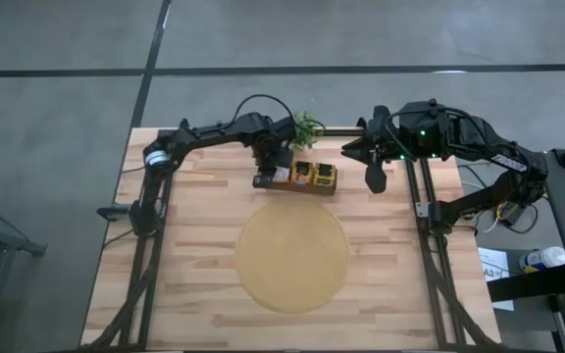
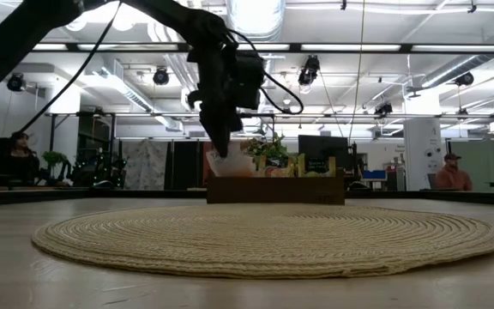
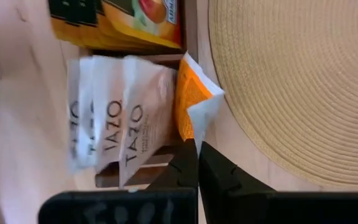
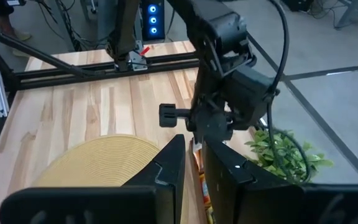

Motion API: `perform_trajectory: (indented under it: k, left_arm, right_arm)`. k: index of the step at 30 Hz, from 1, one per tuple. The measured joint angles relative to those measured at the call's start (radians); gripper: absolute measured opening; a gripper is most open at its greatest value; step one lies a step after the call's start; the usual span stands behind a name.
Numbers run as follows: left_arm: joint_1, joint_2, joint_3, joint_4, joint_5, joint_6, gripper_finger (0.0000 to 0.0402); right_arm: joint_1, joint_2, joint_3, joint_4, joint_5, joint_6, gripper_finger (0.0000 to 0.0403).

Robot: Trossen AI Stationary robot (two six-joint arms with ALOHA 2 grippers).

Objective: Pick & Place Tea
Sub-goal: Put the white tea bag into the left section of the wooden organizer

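Left tool (image 3: 197, 152): clenched on the white edge of an orange-red tea packet (image 3: 194, 102), pinched between both fingertips; positioned over the left end of the wooden box (image 1: 307, 186), at about 12 o'clock from the round mat (image 1: 292, 257).
Held packet: orange-red with white edging, at the box's edge nearest the mat; whether it rests on the box cannot be told.
Other tea: pale packets (image 3: 126, 118) marked TAZO stand in a row in the box beside the held one; yellow packets (image 1: 314, 175) fill the next compartment.
Box: sits on the worktop (image 1: 194, 255) just beyond the mat's far rim.
Plant (image 1: 307, 127): small, green, directly behind the box.
Right tool (image 1: 374, 176): idle, above the worktop at about 2 o'clock from the mat, fingers nearly closed with a narrow gap, holding nothing.
Background: people seated in the room beyond the worktop.
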Motion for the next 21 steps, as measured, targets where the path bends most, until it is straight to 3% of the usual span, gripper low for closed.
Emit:
perform_trajectory:
  k: [10, 21]
  left_arm:
    - [-0.009, 0.028, 0.003, 0.029, -0.054, -0.018, 0.0001]
    - [-0.009, 0.027, 0.11, 0.061, -0.145, -0.005, 0.0004]
  right_arm:
    - [0.0, 0.0, 0.0, -0.001, 0.0, 0.017, 0.0052]
    - [0.0, 0.0, 0.0, -0.001, 0.0, 0.012, 0.0052]
